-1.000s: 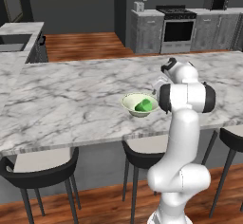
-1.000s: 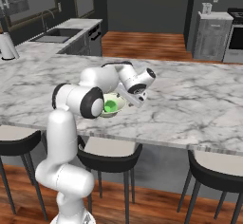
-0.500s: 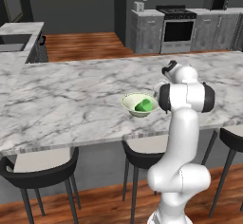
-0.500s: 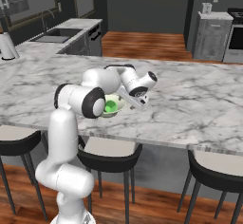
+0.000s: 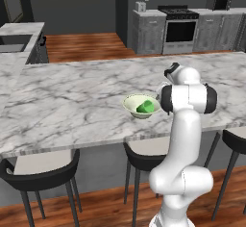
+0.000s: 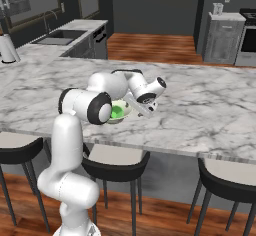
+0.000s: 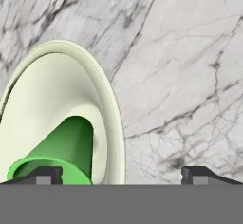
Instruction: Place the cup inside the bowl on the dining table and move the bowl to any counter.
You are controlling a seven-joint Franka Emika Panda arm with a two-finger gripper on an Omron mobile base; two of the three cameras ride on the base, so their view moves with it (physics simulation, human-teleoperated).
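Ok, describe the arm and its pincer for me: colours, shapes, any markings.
The arm is glossy white, built of thick rounded tubular links, with dark grey-black bands and caps at the joints. It rises from a bulbous white base. The pincer ends in two small dark, blocky finger tips. No cables, labels or markings are visible.

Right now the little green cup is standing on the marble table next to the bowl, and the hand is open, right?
Not quite. The cup is lying on its side inside the bowl, not next to it on the table; the hand view shows this. The hand is indeed open.
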